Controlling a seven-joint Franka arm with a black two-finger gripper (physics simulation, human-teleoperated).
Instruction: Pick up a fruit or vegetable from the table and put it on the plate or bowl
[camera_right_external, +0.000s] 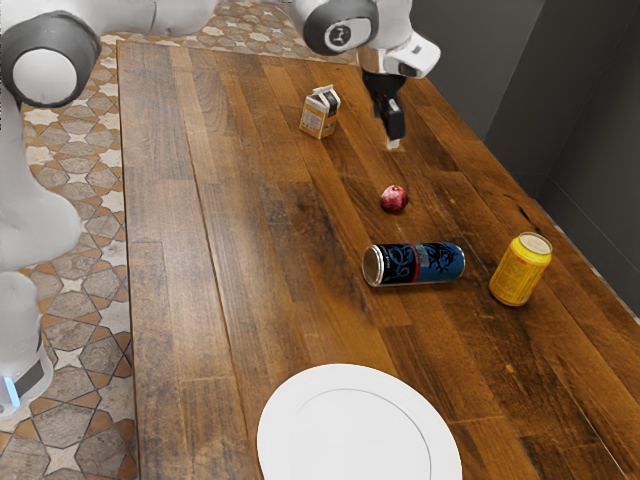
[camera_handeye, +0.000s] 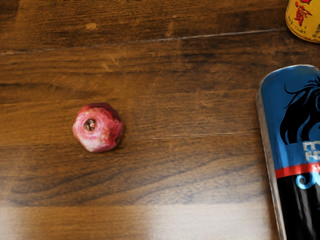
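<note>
A small red pomegranate (camera_right_external: 394, 198) lies on the wooden table near its middle; in the wrist view the pomegranate (camera_handeye: 97, 127) shows its crown end facing the camera. My gripper (camera_right_external: 394, 140) hangs above the table, farther back than the fruit and well clear of it, holding nothing. A white plate (camera_right_external: 358, 425) sits at the table's front edge, a long way from the fruit.
A blue and black can (camera_right_external: 414, 264) (camera_handeye: 295, 150) lies on its side between the fruit and the plate. A yellow can (camera_right_external: 520, 268) (camera_handeye: 304, 19) stands upright at the exterior view's right. A small carton (camera_right_external: 320, 111) stands at the back, beside my gripper.
</note>
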